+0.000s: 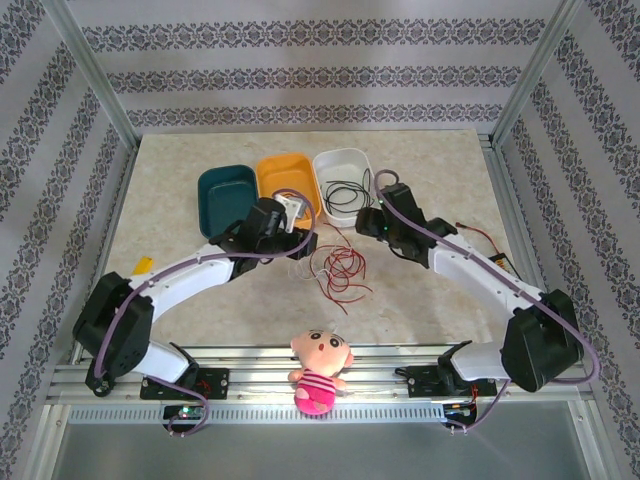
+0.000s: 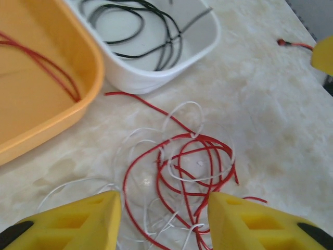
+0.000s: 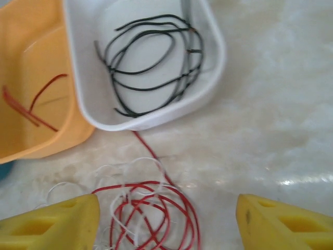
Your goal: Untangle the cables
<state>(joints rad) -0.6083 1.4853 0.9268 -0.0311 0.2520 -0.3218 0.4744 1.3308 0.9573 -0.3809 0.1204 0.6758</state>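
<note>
**Red/white tangle on bench: handling notes**

The tangle [image 2: 190, 166] of red and white cables is lying on the bench [image 2: 276, 135], at lower centre of the left wrist view, just in front of the white bin [image 2: 156, 78]. One red strand [image 2: 143, 103] is trailing out of it toward the upper left, toward that bin's wall. A black cable [image 3: 145, 88] is sitting coiled inside the white bin, at upper centre of the right wrist view. A red cable [image 2: 47, 65] is lying in the orange bin [image 2: 96, 67] at upper left.

Left jaws: standing apart and grasping nothing, hovering at the tangle's near edge.
Right jaws: spread wide and released, with the tangle lying beyond and between them.

Handling (judgement):
- The cables are looking very light, thin and limp, with springy loops, so pulling one is likely dragging its neighbours along.
- The white strands are showing faintly against the pale bench and are easy to miss.
- The best hold is probably the free red strand at the tangle's upper left, or an outer loop clear of crossings.
- Pinching the dense middle is risking catching both colours.
- Wire this thin is likely needing the jaws nearly fully closed, and may be slipping even then.
</note>
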